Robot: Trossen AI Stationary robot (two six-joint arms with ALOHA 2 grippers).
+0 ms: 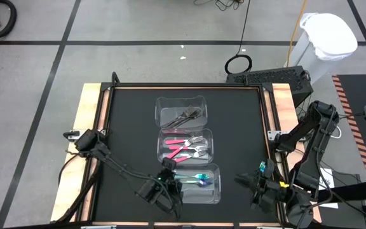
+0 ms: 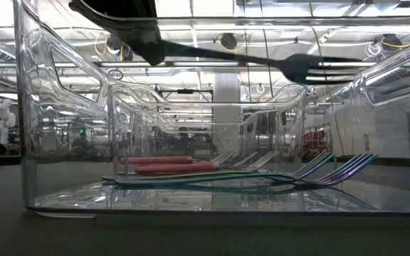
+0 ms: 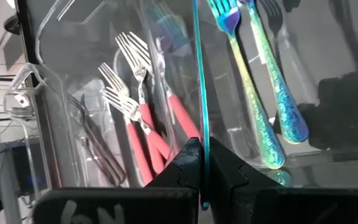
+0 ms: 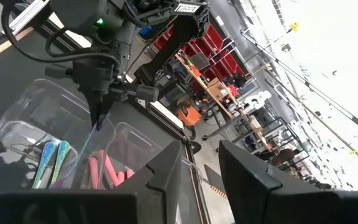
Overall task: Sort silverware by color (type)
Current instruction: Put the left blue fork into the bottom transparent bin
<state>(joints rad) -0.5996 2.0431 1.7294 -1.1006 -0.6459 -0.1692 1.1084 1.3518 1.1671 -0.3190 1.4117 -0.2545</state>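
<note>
A: Left gripper (image 1: 164,180)?
B: Clamped on a teal fork (image 2: 262,60), right above the near bin (image 1: 216,194). The fork is level, its long axis along the bin, tines pointing away from the gripper
A: Nearer arm?
B: Left. The right gripper (image 1: 254,182) waits off to the side, fingers apart, empty
A: Counts?
B: Three bins. Two teal forks (image 3: 278,93) lying in the near one, four pink forks (image 3: 148,124) in the middle, dark forks (image 1: 186,115) in the far one, can't count those

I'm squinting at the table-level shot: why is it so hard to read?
Low view: the clear bin walls mirror ceiling lights, and the fork held overhead is a dark silhouette against them. Right wrist view: the upper corner is washed out white. High view: evenly lit.
</note>
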